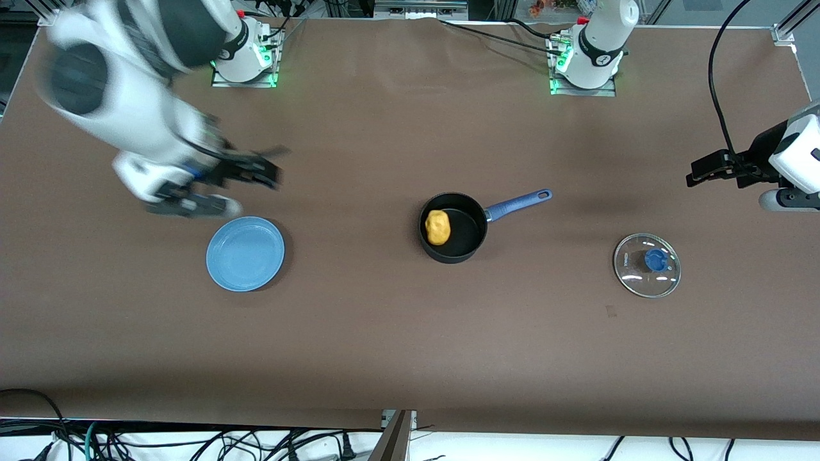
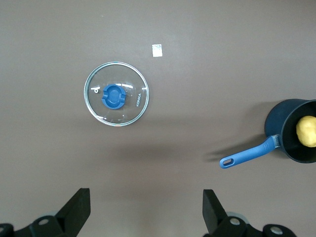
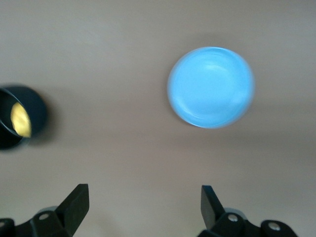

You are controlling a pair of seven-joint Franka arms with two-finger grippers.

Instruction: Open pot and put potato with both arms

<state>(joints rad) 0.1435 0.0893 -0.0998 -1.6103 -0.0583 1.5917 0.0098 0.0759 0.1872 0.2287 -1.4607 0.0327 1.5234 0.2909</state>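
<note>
A: Where's the potato (image 1: 437,227)?
B: In the open pot (image 1: 452,228); glass lid (image 1: 647,265) lies well apart, toward the left arm's end.
A: Grippers?
B: Left gripper (image 2: 143,210) and right gripper (image 3: 140,207) both spread, empty. A careless sweep could clip the blue plate (image 1: 245,253).

We see the right arm (image 1: 128,115) smeared by motion blur in the front view, its pincer (image 1: 256,168) a dark streak. The right wrist view is blurred too: the plate (image 3: 211,87) has soft edges, and the pot (image 3: 19,118) is cut by the frame. In the left wrist view the pot (image 2: 291,133) and potato (image 2: 307,131) are cropped. The left arm (image 1: 794,160) runs off the front view's edge.
</note>
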